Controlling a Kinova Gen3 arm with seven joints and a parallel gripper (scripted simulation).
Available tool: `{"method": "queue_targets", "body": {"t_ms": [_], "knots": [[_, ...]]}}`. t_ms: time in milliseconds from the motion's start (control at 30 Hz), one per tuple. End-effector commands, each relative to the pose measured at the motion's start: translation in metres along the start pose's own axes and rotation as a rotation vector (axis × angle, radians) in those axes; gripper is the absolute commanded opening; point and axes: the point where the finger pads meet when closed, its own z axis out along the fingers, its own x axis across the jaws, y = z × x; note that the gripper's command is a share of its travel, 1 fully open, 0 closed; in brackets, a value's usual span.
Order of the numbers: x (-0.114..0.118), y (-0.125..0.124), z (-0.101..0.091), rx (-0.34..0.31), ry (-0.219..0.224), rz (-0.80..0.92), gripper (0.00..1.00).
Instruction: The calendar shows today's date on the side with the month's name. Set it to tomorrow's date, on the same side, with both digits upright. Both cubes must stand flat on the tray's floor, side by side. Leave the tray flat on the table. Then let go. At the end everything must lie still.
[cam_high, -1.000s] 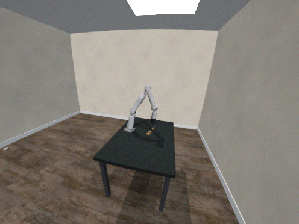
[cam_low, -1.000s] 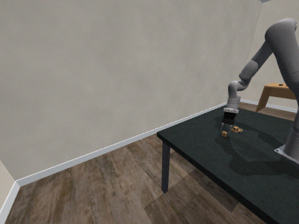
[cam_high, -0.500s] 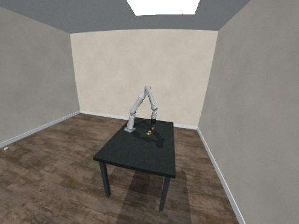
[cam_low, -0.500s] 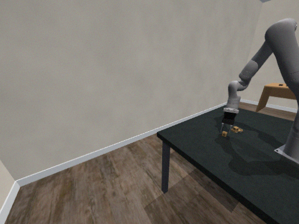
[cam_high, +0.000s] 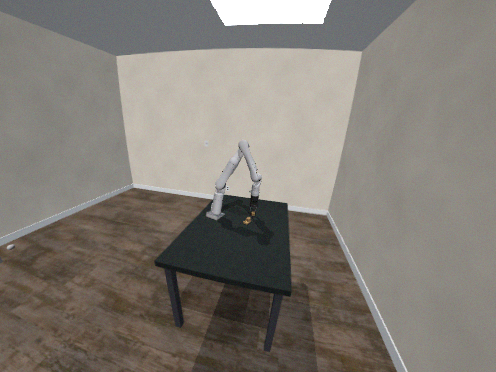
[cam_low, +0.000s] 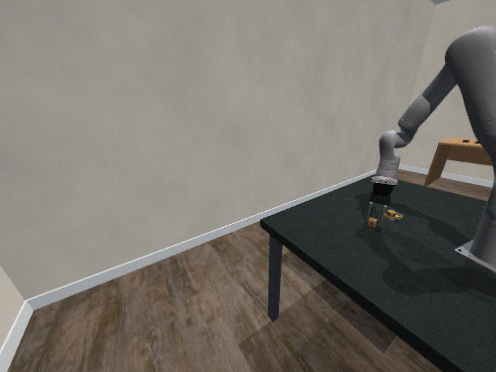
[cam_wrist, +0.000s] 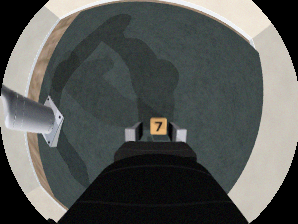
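With fingers spread wide and nothing gripped, gripper points straight down over dark table, straddling a small tan cube. Wrist cam: cube sits on tabletop betw. the fingertips, top face reads "7", upright in that view. Cube is outside the tray; tray w/ other tan piece lies just beside it. Contact w/ finger pads can't be told. Wooden stool in bkgd.

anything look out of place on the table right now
Yes: one cube sits alone on the dark table, apart from the tray it belongs in. The wrist view shows its top face reading 7, between the open gripper fingers, which hold nothing.
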Motion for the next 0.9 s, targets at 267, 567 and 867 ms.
{"method": "queue_targets", "body": {"t_ms": [267,567,867], "knots": [[0.005,-0.001,-0.026,-0.003,0.016,-0.005,0.87],[0.004,-0.001,-0.029,-0.004,0.016,-0.005,0.87],[0.003,-0.001,-0.028,-0.014,0.012,-0.004,0.87]]}}
